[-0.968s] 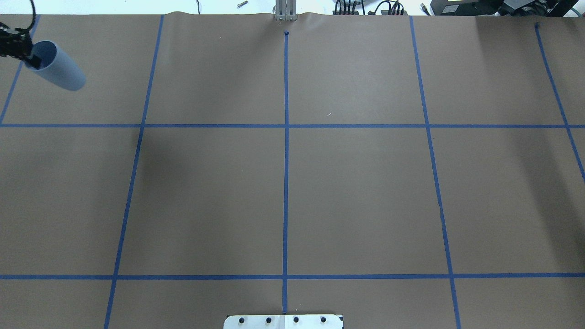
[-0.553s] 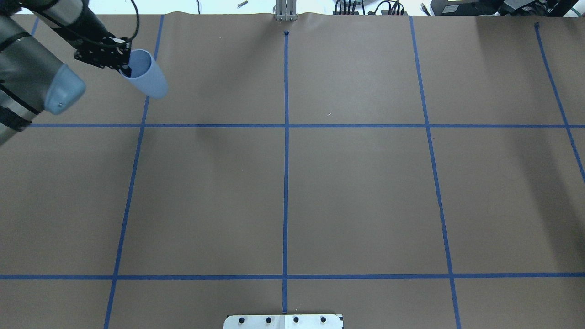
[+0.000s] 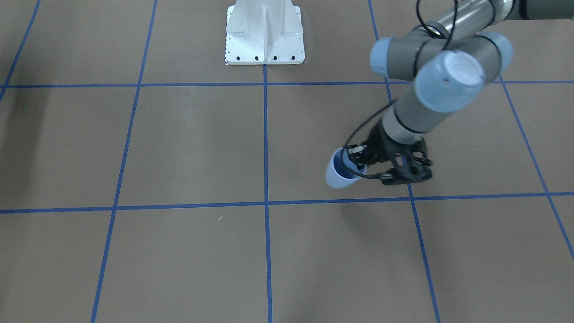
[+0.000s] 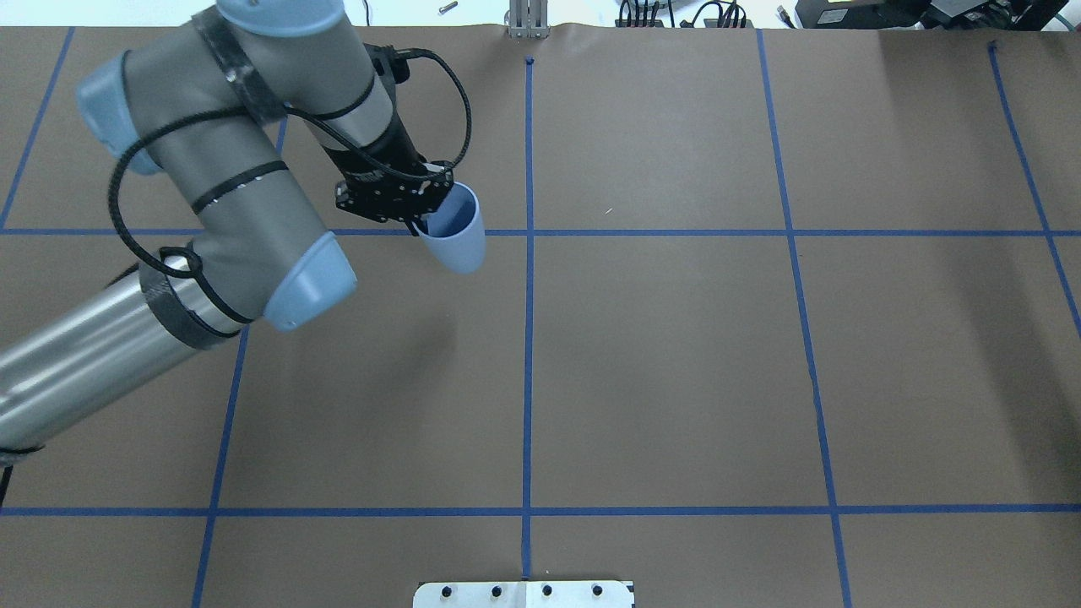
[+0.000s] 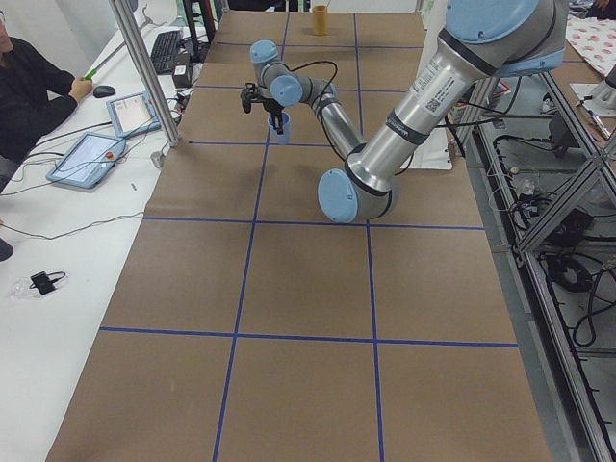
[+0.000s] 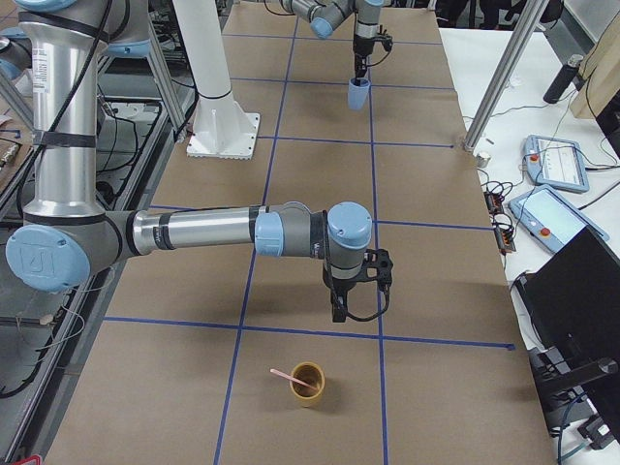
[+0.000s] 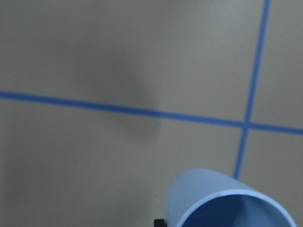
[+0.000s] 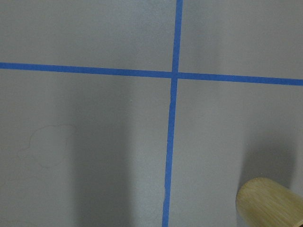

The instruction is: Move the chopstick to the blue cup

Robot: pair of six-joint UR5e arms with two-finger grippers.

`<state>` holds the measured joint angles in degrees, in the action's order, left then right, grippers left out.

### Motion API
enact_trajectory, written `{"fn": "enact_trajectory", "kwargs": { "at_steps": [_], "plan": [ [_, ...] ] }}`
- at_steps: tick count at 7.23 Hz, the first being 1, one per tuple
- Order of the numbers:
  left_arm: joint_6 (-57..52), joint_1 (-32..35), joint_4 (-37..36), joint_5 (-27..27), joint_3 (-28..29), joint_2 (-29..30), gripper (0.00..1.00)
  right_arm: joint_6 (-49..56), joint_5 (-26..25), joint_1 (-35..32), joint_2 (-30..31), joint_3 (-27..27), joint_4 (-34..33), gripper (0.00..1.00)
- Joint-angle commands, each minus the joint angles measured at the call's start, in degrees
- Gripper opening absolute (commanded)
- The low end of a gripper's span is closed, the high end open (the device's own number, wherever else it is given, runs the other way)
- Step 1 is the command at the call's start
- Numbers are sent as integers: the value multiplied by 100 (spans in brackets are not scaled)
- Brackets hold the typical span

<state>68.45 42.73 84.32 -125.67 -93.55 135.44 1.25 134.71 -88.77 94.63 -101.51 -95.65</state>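
Brown paper crossed with blue tape lines (image 4: 528,380) covers your table (image 4: 676,380). Your left gripper (image 4: 420,225) pinches the rim of the blue cup (image 4: 457,242), one finger inside. It holds the cup tilted above the paper, just beside a tape crossing. Your right gripper (image 6: 338,312) hangs over the table's right end, and you cannot tell whether it is spread. Near it, the chopstick (image 6: 289,377) leans in a tan cup (image 6: 310,387).
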Motion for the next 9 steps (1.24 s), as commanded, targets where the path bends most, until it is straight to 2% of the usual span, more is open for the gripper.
{"fn": "enact_trajectory", "kwargs": {
  "at_steps": [1, 2, 5, 6, 7, 8, 9],
  "plan": [
    [397, -590, 13, 794, 570, 490, 0, -29, 38, 0, -15, -9, -7, 100],
    [405, -591, 153, 815, 957, 675, 0, -29, 29, 18, -24, 9, -7, 100],
    [440, -591, 295, 824, 1163, 747, 0, -29, 64, 18, -15, -9, -7, 100],
    [945, -626, 461, 885, 1198, 738, 0, -29, 64, 18, -6, 0, -7, 100],
    [1211, -739, 880, 1121, 1364, 729, 0, -29, 73, 18, -6, 0, -7, 100],
    [1179, -766, 945, 1228, 1435, 720, 2, -29, 90, 18, -6, 9, -15, 100],
    [1179, -767, 937, 1237, 1419, 746, 21, -37, 91, 18, -6, 9, -15, 100]
  ]
}}
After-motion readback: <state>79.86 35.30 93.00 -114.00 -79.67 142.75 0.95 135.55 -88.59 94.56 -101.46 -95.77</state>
